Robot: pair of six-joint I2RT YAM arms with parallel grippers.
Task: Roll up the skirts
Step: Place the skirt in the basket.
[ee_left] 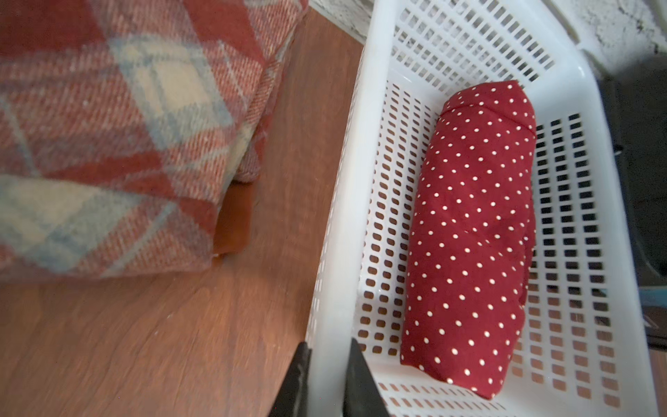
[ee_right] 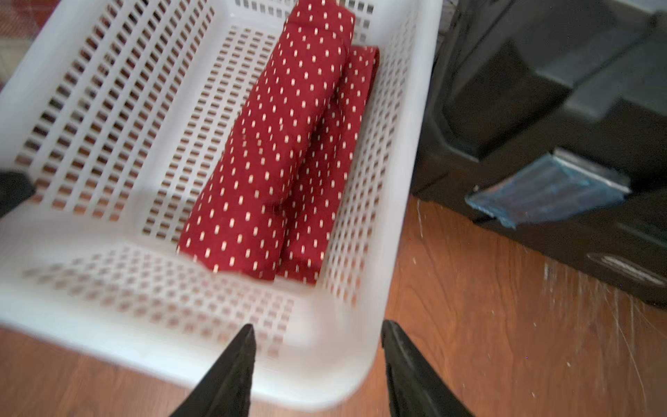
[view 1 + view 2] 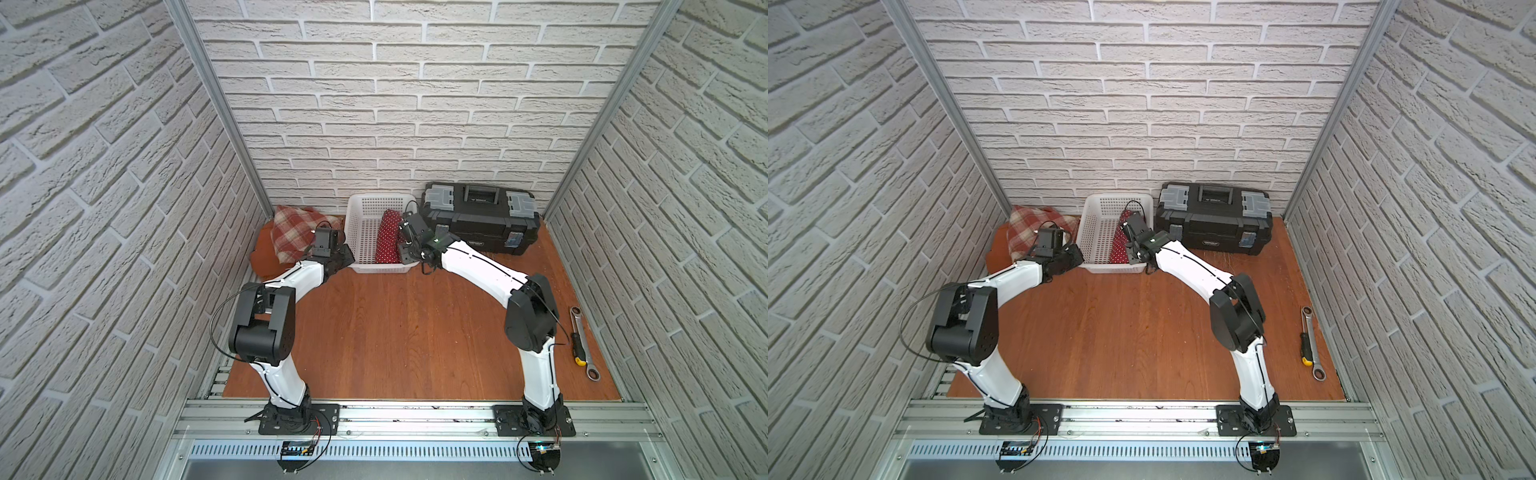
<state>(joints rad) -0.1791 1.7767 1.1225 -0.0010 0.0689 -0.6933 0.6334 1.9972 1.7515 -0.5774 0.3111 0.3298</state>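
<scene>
Your left gripper (image 1: 329,346) clamps the white plastic mesh basket (image 1: 362,144), likely steadying it; right gripper (image 2: 318,325) open, rolled dark-red polka-dot skirt (image 2: 274,144) inside.

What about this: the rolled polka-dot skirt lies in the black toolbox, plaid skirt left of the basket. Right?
Not quite: the rolled polka-dot skirt lies in the white basket, not the toolbox; the left wrist view shows it. The plaid skirt is left of it.
</scene>
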